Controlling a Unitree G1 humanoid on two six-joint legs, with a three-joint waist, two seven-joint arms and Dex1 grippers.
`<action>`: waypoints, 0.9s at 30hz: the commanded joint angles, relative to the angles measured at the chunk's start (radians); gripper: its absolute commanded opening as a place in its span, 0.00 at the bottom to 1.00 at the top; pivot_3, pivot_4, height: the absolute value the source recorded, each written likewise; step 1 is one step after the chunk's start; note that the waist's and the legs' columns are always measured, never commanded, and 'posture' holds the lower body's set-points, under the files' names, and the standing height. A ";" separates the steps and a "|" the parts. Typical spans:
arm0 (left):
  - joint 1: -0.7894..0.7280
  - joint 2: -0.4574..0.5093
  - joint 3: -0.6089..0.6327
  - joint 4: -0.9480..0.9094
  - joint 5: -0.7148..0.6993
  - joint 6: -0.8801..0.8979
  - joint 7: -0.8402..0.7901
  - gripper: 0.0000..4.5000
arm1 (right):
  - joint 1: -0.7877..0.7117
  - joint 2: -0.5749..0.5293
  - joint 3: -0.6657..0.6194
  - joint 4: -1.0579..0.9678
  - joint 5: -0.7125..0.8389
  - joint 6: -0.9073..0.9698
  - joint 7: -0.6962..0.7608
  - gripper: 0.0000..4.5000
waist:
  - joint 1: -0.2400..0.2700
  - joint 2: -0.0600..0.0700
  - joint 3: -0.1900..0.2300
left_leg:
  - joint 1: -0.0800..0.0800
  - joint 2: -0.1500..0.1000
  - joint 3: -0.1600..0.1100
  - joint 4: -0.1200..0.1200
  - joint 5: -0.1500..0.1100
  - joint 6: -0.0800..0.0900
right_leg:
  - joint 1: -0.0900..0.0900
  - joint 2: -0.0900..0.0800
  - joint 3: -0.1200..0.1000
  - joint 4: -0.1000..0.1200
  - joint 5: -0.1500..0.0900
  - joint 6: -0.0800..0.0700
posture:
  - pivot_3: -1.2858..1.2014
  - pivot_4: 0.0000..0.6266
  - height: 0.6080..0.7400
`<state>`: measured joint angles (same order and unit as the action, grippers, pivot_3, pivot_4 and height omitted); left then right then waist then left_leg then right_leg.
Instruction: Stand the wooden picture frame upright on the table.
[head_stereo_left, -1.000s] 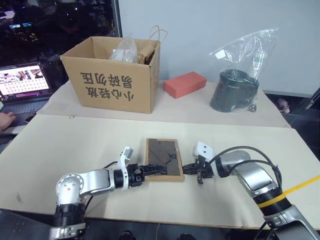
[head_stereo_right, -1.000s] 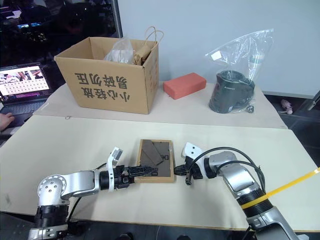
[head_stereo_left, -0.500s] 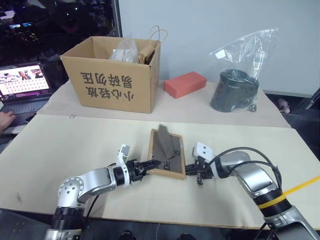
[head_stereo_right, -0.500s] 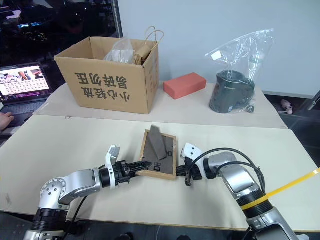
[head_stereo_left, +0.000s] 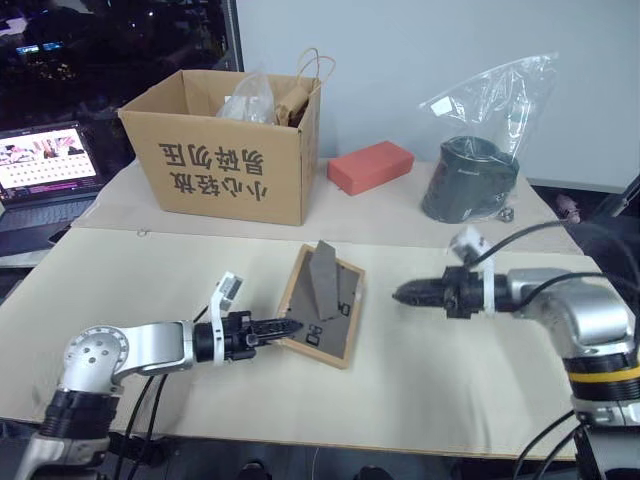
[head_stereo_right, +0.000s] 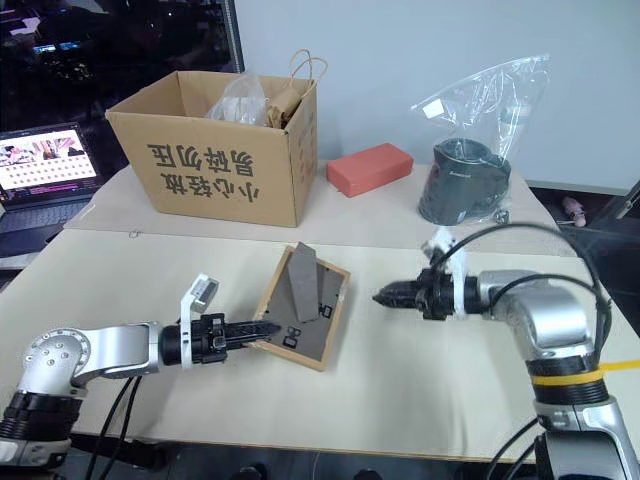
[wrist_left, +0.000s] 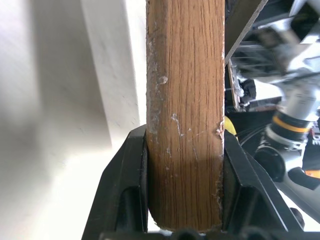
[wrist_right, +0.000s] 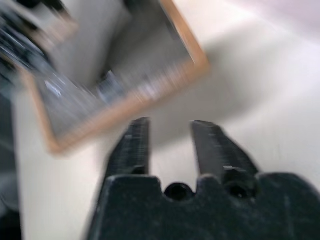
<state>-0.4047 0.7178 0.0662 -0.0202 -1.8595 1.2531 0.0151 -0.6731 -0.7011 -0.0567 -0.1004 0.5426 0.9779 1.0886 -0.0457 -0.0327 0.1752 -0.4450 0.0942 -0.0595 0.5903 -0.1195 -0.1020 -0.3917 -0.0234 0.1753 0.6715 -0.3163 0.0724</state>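
The wooden picture frame (head_stereo_left: 338, 318) is tilted on the table (head_stereo_left: 150, 280), dark back toward me, its easel stand (head_stereo_left: 325, 275) folded out and sticking up. My left gripper (head_stereo_left: 288, 325) is shut on the frame's left edge. The left wrist view has that light-wood edge (wrist_left: 185, 100) clamped between the black fingers (wrist_left: 125, 170). The frame's right side rests lower, toward the tabletop. My right gripper (head_stereo_left: 398, 293) hovers above the table to the right of the frame, apart from it. Its fingers (wrist_right: 135, 142) stand parted with nothing between them, and the frame (wrist_right: 120, 107) lies beyond.
On the rear table stand a cardboard box (head_stereo_left: 225, 150) with bags inside, a red-orange block (head_stereo_left: 370, 167) and a dark object in a clear plastic bag (head_stereo_left: 470, 180). A laptop (head_stereo_left: 45, 175) sits at far left. Cables trail from both arms.
My left gripper closed on the frame's left edge and lifted it, and the easel stand swung out. My right gripper moved away from the right edge, rose, moved right and opened.
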 joint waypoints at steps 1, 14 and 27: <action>-0.035 -0.005 0.000 -0.007 0.008 -0.006 -0.044 0.25 | -0.037 0.060 -0.010 -0.043 0.070 0.043 -0.051 0.68 | 0.001 0.000 0.000 | 0.000 0.000 0.000 0.000 0.000 0.000 | 0.000 0.000 0.000 0.000 0.000 0.000 | 0.52 0.24 0.82; -0.060 -0.053 -0.025 0.012 0.036 -0.019 -0.039 0.25 | -0.052 0.212 0.162 -0.014 0.094 -0.010 -0.018 0.98 | 0.003 0.000 0.000 | -0.012 0.000 0.000 0.001 0.001 0.000 | -0.013 0.000 0.000 0.004 0.002 -0.002 | 0.52 0.24 0.82; -0.118 0.009 -0.016 0.158 -0.053 0.045 -0.086 0.25 | -0.001 0.103 0.130 -0.012 0.067 -0.068 -0.004 0.98 | 0.002 0.000 0.000 | -0.012 0.000 0.000 0.001 0.001 -0.001 | -0.013 0.000 0.000 0.006 0.001 -0.002 | 0.52 0.24 0.82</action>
<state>-0.4859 0.7117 0.0207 0.1312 -1.8606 1.2915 -0.0434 -0.6795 -0.5821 0.0946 -0.1191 0.6331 0.9519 1.0977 -0.0441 -0.0325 0.1754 -0.4565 0.0942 -0.0600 0.5918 -0.1183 -0.1029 -0.4048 -0.0233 0.1748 0.6772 -0.3149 0.0707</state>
